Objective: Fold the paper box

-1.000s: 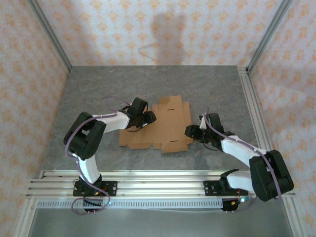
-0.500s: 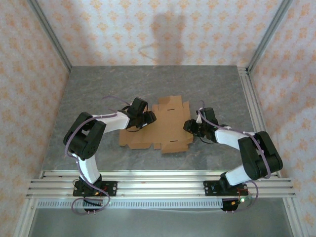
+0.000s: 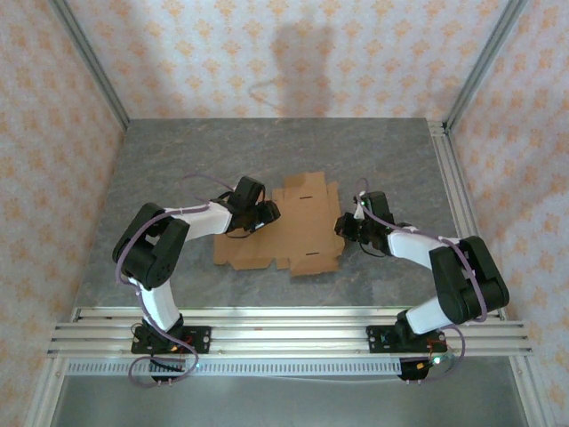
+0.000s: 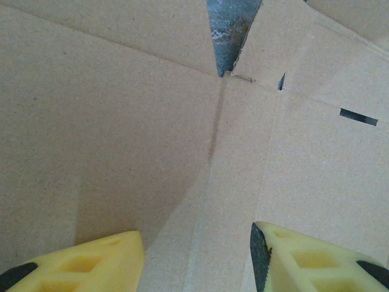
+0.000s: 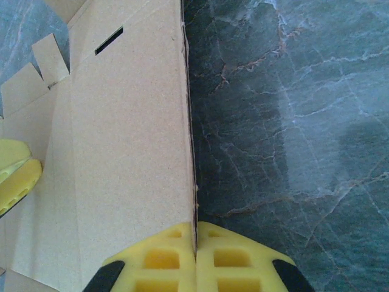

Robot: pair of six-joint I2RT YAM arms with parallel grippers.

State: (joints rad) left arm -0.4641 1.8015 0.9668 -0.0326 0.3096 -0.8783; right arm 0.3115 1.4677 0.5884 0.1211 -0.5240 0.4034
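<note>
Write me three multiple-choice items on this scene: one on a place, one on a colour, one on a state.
1. Where does the right gripper hold the box? A its far edge; B its right edge; C its middle.
2. What colour are the fingers? A red; B blue; C yellow.
3. How is the left gripper? A open; B shut on the box; C shut on nothing.
Key: B, it closes on the box's edge beside the table; C, both wrist views show yellow; A, a wide gap separates its fingers.
</note>
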